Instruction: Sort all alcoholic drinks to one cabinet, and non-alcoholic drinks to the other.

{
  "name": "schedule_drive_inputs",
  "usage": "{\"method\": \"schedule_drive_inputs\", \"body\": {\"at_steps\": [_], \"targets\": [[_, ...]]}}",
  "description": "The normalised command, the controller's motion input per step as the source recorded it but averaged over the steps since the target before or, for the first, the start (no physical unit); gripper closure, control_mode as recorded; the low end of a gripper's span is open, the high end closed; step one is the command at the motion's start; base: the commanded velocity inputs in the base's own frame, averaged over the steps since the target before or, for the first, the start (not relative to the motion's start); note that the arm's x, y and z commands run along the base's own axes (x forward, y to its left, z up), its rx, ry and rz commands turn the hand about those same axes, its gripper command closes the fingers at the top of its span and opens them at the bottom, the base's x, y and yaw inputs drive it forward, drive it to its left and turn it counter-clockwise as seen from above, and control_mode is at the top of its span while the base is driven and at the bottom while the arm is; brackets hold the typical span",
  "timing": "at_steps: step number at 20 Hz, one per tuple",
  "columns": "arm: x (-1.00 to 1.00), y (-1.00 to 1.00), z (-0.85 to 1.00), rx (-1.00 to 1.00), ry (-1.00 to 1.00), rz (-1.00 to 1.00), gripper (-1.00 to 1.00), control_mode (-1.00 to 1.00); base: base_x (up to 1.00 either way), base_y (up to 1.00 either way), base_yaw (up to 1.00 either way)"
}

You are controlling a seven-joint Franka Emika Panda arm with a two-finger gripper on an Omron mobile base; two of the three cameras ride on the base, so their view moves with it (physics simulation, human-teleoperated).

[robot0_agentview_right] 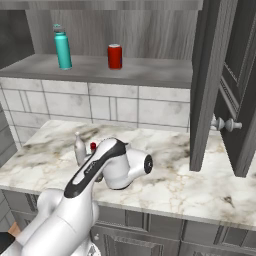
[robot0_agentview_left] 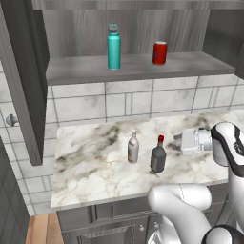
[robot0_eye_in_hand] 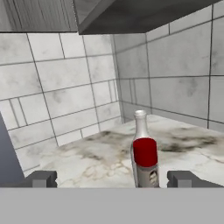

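On the open cabinet's grey shelf (robot0_agentview_left: 143, 67) stand the teal bottle (robot0_agentview_left: 113, 47) (robot0_agentview_right: 62, 47) and, to its right, the red soda can (robot0_agentview_left: 160, 53) (robot0_agentview_right: 115, 56). Down on the marble counter, the slim beige bottle (robot0_agentview_left: 133, 148) (robot0_agentview_right: 79, 148) and the squat dark bottle with a red cap (robot0_agentview_left: 158, 155) (robot0_eye_in_hand: 145, 164) stand upright side by side. My gripper (robot0_agentview_left: 177, 142) (robot0_eye_in_hand: 113, 180) hovers level just right of the dark bottle, open and empty, pointing at it. In the hand view the dark bottle stands between the fingertips (robot0_eye_in_hand: 183, 179), with the beige bottle (robot0_eye_in_hand: 140, 124) behind it.
Cabinet doors hang open on both sides: one at the left (robot0_agentview_left: 24, 81), one at the right (robot0_agentview_right: 207, 85) with a round knob (robot0_agentview_right: 225, 123) beyond it. A tiled wall (robot0_agentview_left: 143, 102) backs the counter (robot0_agentview_left: 90, 167). Drawers (robot0_agentview_left: 105, 224) sit below.
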Motion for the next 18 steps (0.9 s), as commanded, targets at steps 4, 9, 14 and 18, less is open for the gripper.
{"method": "schedule_drive_inputs", "body": {"at_steps": [4, 9, 14, 18], "targets": [[0.21, 0.0, -0.21, 0.01, 0.0, 0.0, -1.0, -1.0, 0.0, 0.0, 0.0], [0.25, 0.0, -0.16, 0.02, 0.0, 0.0, -1.0, -1.0, 0.0, 0.0, 0.0], [0.23, 0.0, -0.17, 0.02, 0.0, 0.0, -1.0, -1.0, 0.0, 0.0, 0.0], [0.27, 0.01, -0.17, 0.02, 0.0, 0.0, -1.0, -1.0, 0.0, 0.0, 0.0]]}}
